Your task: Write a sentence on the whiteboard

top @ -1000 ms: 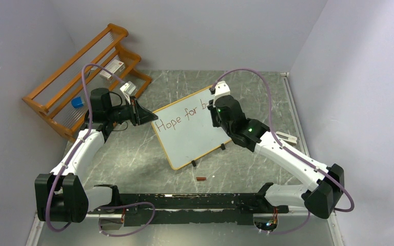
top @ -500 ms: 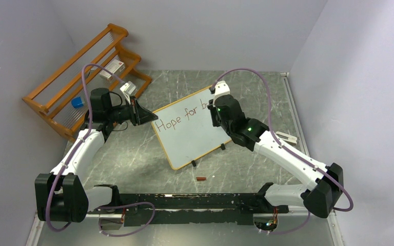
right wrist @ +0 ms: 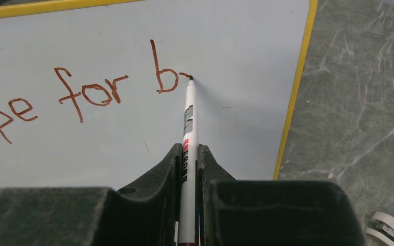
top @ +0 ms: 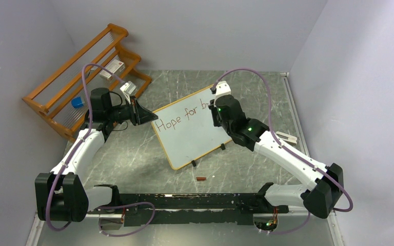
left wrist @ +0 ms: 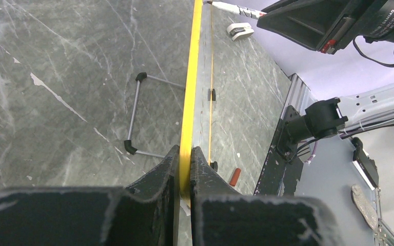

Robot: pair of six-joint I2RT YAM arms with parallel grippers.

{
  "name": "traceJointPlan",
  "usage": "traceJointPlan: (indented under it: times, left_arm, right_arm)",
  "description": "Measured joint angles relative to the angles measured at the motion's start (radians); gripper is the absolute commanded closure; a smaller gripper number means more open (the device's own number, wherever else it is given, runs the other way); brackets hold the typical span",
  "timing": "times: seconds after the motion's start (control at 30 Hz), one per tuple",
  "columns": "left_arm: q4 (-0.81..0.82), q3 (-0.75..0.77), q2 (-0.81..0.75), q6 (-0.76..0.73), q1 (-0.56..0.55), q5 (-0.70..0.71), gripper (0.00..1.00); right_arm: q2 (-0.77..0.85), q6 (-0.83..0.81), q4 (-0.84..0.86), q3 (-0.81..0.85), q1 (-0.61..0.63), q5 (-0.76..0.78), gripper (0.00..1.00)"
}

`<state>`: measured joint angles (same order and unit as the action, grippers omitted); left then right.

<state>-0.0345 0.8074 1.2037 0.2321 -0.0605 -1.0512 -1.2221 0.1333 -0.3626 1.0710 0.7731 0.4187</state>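
Observation:
The whiteboard (top: 190, 136) stands tilted on the table, its rim yellow in the wrist views. The sentence (top: 180, 117) reads "Hope for b" in reddish-brown strokes, and its end also shows in the right wrist view (right wrist: 92, 95). My left gripper (top: 150, 117) is shut on the whiteboard's left rim (left wrist: 191, 92), one finger on each face. My right gripper (top: 216, 109) is shut on a white marker (right wrist: 189, 133). The marker's tip touches the board just right of the "b", at the end of a short stroke.
A wooden rack (top: 82, 77) with a blue block (top: 77, 102) and small boxes stands at the back left. A red marker cap (top: 200, 179) lies in front of the board. A white object (top: 286, 136) lies to the right. The board's wire stand (left wrist: 136, 113) sits behind it.
My right gripper has shifted very slightly to the right with the marker on the board. The left arm and the board have not moved.

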Motion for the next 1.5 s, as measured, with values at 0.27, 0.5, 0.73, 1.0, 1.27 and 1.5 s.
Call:
traceJointPlan:
  times: [0.27,0.5,0.73,1.0,1.27,1.5]
  left_arm:
    - [0.0,0.002,0.001,0.0,0.0,0.0,0.95]
    - [-0.001,0.002,0.001,0.0,0.0,0.0,0.95]
    - [-0.001,0.002,0.001,0.0,0.0,0.0,0.95]
    - [-0.001,0.002,0.001,0.0,0.0,0.0,0.95]
    - [-0.001,0.002,0.001,0.0,0.0,0.0,0.95]
    - [-0.001,0.002,0.001,0.0,0.0,0.0,0.95]
  right_arm:
    - [0.0,-0.001,0.006,0.0,-0.006,0.016,1.0]
    - [0.0,-0.007,0.017,0.0,-0.008,0.018,1.0]
    - [0.0,-0.011,0.022,0.0,-0.008,0.016,1.0]
    - [-0.002,-0.016,0.025,0.0,-0.008,0.011,1.0]
    - [-0.002,-0.019,0.037,0.0,-0.008,-0.004,1.0]
    - [-0.002,-0.023,0.04,0.0,-0.008,-0.013,1.0]
